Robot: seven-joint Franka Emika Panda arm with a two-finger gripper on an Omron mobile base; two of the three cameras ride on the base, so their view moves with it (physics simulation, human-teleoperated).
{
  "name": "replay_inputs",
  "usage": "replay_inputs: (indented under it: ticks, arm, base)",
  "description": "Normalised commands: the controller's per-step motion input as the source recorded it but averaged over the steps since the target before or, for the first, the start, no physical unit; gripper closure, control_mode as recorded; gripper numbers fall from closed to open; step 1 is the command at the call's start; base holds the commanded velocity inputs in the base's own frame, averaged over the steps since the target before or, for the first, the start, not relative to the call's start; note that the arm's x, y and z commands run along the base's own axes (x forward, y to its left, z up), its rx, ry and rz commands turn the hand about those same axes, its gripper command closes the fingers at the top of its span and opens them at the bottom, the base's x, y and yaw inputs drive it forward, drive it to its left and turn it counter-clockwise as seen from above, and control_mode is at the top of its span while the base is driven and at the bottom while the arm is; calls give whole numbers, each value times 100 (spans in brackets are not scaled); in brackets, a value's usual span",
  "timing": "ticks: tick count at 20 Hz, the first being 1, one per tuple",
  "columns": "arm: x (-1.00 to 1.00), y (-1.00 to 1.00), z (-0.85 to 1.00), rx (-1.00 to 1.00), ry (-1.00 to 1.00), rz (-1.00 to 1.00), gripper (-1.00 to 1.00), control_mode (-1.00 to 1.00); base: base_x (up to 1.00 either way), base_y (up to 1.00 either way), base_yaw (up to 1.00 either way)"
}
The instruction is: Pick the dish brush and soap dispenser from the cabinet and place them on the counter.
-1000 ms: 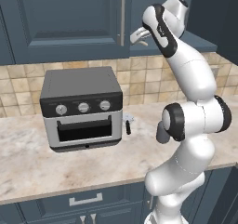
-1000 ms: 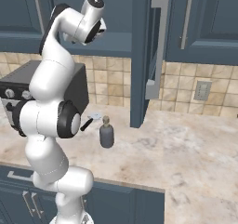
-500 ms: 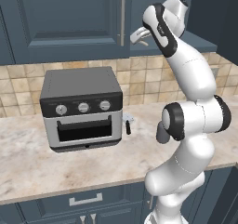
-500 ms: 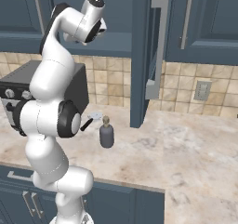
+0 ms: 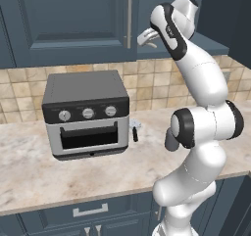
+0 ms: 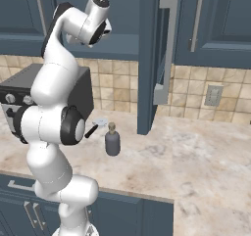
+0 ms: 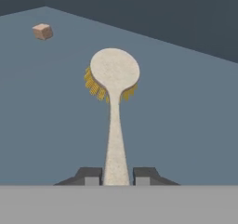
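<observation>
the gripper [image 7: 116, 176] is closed on the dish brush [image 7: 115, 107] handle inside the cabinet [image 7: 186, 121]; the brush head lies straight ahead of the fingertips, yellow bristles facing down on the shelf.

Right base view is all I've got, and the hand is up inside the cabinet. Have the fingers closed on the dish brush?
Observer: Yes. In the hand view the fingers are shut on the dish brush, near the end of its handle.
Operator: How does the brush lie?
Observer: Along the cabinet shelf, with its round head pointing away from the hand and the yellow bristles underneath.
Operator: Anything else on that shelf?
Observer: A small tan cube, beyond the brush head and apart from it.
</observation>
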Motion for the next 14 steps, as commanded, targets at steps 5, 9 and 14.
replay_inputs:
  ticks: [5,9,14]
  arm:
    - [-1,-5,13,0,-1,0,100,-100]
    - [-7,-14,28,0,-5,0,100,-100]
    - [-4,-18,19,0,-2,0,100,-100]
  base:
    - [0,0,0]
    - [0,0,0]
    - [0,0,0]
